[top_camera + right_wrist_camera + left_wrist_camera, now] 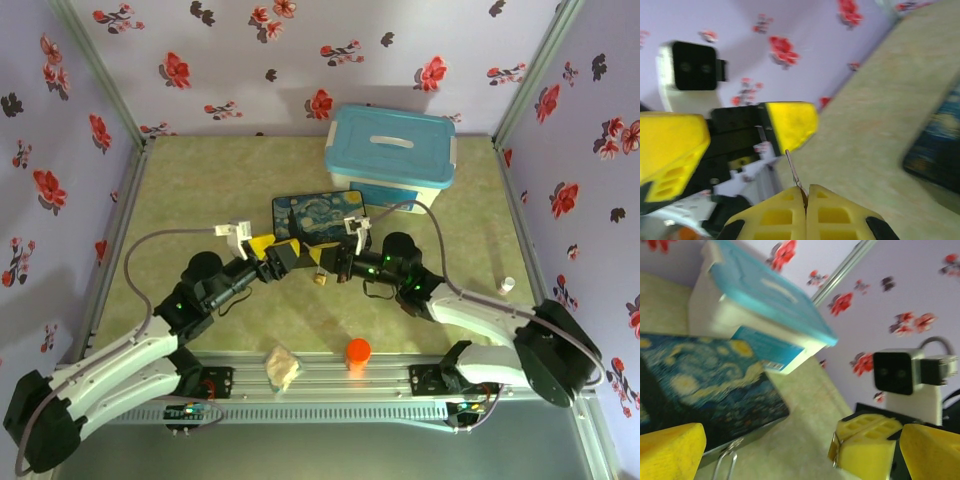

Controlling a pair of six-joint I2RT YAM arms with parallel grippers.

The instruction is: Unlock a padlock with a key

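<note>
right jaws are clamped shut on the key (793,169), thin blade poking up out of the seam between the yellow pads (775,217). left jaws are spread wide open, holding nothing, nose to nose with the right ones over the middle of the surface (200,190). padlock (320,279) sits on the surface just on the near side of where the two meet, close to the front edge of the painted box (318,216). blue-lidded tub (390,150) is behind that, orange cylinder (358,352) by the front rail. can't tell if the shackle is open, way too small from up top
</note>
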